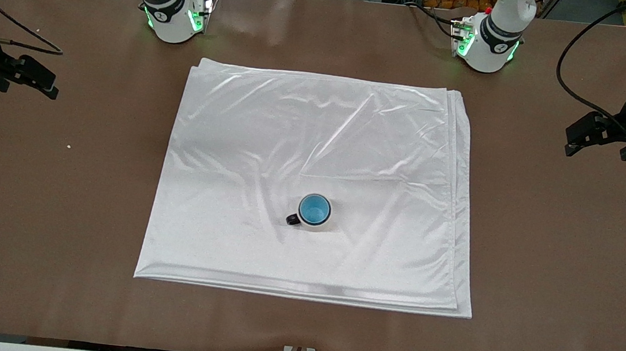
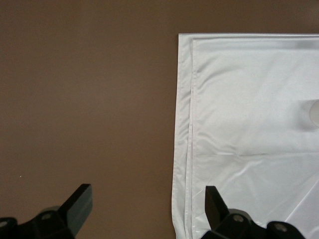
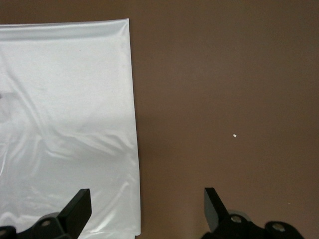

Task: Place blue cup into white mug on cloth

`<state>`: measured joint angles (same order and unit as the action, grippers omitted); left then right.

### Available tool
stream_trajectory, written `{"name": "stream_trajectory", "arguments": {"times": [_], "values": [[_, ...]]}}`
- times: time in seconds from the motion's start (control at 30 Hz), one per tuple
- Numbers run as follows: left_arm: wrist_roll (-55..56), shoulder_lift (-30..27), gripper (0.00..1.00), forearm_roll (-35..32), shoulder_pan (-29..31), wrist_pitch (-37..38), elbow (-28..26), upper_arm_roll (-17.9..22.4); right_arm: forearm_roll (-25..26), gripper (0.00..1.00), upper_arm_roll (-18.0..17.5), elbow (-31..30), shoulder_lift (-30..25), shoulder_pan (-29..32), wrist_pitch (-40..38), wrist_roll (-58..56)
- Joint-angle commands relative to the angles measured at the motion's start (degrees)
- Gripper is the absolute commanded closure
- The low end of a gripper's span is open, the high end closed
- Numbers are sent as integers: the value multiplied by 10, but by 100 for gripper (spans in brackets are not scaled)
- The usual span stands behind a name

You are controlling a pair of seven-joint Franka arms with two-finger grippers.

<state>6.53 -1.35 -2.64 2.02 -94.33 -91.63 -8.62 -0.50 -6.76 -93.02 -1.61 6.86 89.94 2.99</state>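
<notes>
The blue cup sits upright inside the white mug, whose black handle points toward the right arm's end. The mug stands on the white cloth, in the part nearer the front camera. My left gripper hovers over bare table off the cloth's edge at the left arm's end, open and empty. My right gripper hovers off the cloth at the right arm's end, open and empty. The cloth's edge shows in the left wrist view and the right wrist view.
The brown table surrounds the cloth on all sides. A small white speck lies on the table near the right arm's end and also shows in the right wrist view. The arm bases stand farthest from the front camera.
</notes>
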Motion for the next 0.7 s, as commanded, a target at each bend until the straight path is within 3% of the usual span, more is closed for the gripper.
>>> {"name": "stream_trajectory", "arguments": {"times": [0.0,0.67], "values": [[-6,-15,0,11,8,1,-14,-5,-6,0,-4,12,4,12,-10,-20],[-6,-14,0,17,8,3,-15,-6,-6,0,-4,12,4,11,-11,-20]]}}
